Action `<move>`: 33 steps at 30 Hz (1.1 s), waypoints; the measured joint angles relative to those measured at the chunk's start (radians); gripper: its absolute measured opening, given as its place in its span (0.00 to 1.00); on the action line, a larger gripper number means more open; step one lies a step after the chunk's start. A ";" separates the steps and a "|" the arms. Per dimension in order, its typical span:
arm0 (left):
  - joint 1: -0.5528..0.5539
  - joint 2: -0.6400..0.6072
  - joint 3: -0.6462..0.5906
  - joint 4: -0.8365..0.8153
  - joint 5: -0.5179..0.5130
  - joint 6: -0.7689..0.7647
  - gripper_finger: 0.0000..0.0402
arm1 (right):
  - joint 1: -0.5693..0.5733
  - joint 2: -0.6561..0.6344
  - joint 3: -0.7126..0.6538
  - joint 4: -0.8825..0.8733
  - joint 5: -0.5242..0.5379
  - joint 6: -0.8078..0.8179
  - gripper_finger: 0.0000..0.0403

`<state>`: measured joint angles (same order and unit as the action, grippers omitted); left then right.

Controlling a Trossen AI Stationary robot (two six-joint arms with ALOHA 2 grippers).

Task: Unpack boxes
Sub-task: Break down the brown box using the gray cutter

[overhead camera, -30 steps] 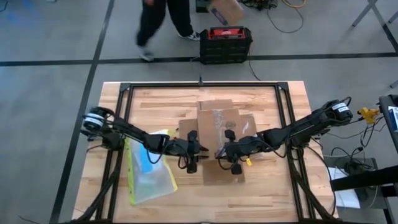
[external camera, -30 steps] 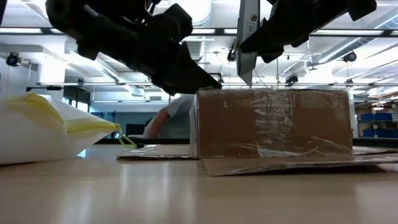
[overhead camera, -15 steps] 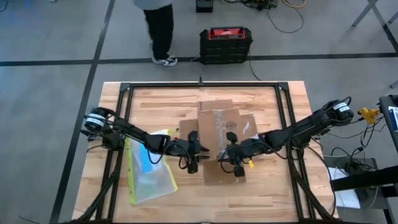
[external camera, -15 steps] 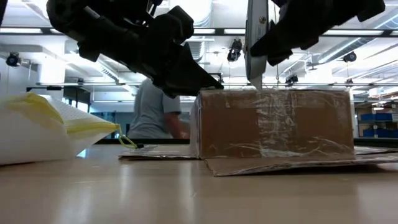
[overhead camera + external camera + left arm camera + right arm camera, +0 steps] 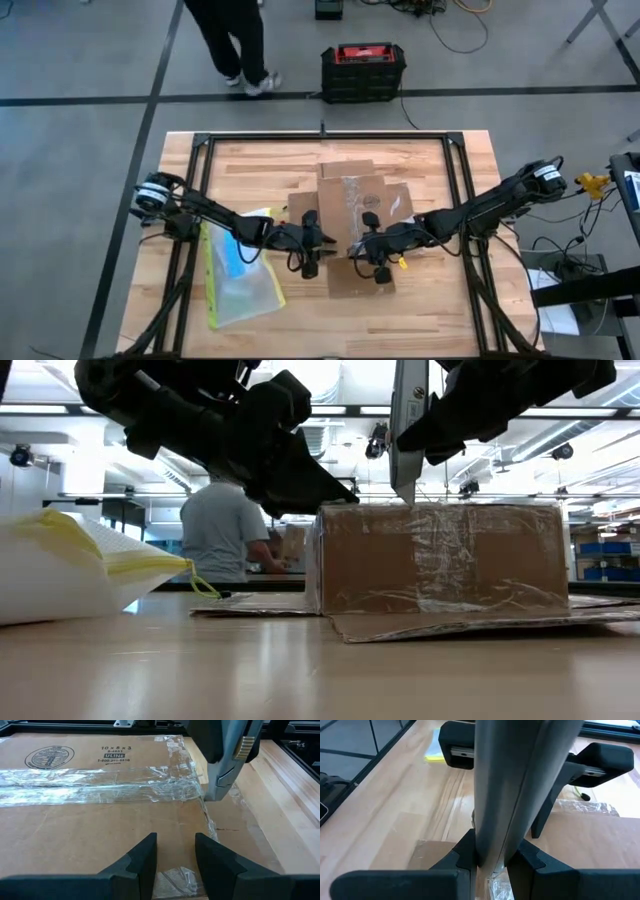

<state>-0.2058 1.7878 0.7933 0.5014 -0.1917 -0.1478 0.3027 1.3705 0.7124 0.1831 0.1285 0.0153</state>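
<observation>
The brown cardboard carton (image 5: 360, 205) sits mid-table on its bottom, its outer flaps spread flat on the wood and shiny clear tape along its top (image 5: 100, 775). My left gripper (image 5: 175, 857) is open, low over the carton's top near its left edge (image 5: 335, 490). My right gripper (image 5: 492, 862) is beside it, shut on a flat grey blade-like tool (image 5: 408, 430). The tool stands upright over the carton's near-left part. The clear pouch (image 5: 240, 280) with yellow-green edge lies left of the carton. My left gripper: I cannot tell whether its fingertips (image 5: 343, 492) touch the carton's top. My right gripper pinches the grey tool (image 5: 492, 835) between its two fingers, which lie across the tool. The tool stands upright, pointing down, with its tip (image 5: 406, 500) at the taped top of the carton.
A black metal frame (image 5: 205, 150) runs around the table's working area. A black-and-red case (image 5: 363, 70) stands on the floor beyond the far edge, and a person (image 5: 235, 35) walks there. The pouch (image 5: 60, 560) bulges at the near left.
My right gripper has held the grey tool almost still. The carton and my left gripper have stayed put. The person behind the table has walked toward the left.
</observation>
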 joint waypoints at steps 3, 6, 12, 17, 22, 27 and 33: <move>0.000 0.000 -0.001 -0.006 0.000 0.000 0.30 | 0.000 -0.007 0.000 0.005 0.001 -0.006 0.14; 0.000 0.000 -0.001 -0.008 0.000 0.000 0.30 | 0.000 -0.015 0.000 0.013 0.004 -0.008 0.14; 0.000 0.000 -0.001 -0.009 0.000 0.000 0.30 | -0.002 -0.007 0.000 0.001 0.003 -0.003 0.14; 0.000 0.002 -0.001 -0.009 0.000 0.000 0.30 | -0.002 -0.016 -0.001 -0.012 0.004 0.004 0.14; 0.001 0.003 -0.001 -0.014 0.000 -0.001 0.30 | 0.000 -0.057 -0.001 -0.083 0.009 0.034 0.14; 0.001 0.002 -0.004 -0.023 -0.003 -0.001 0.30 | 0.014 -0.089 -0.010 -0.163 0.000 0.045 0.14; 0.001 0.001 -0.012 -0.020 -0.003 -0.002 0.30 | 0.020 -0.121 -0.010 -0.197 0.006 0.052 0.14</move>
<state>-0.2050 1.7885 0.7815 0.4815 -0.1944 -0.1501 0.3229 1.2495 0.7022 -0.0141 0.1341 0.0677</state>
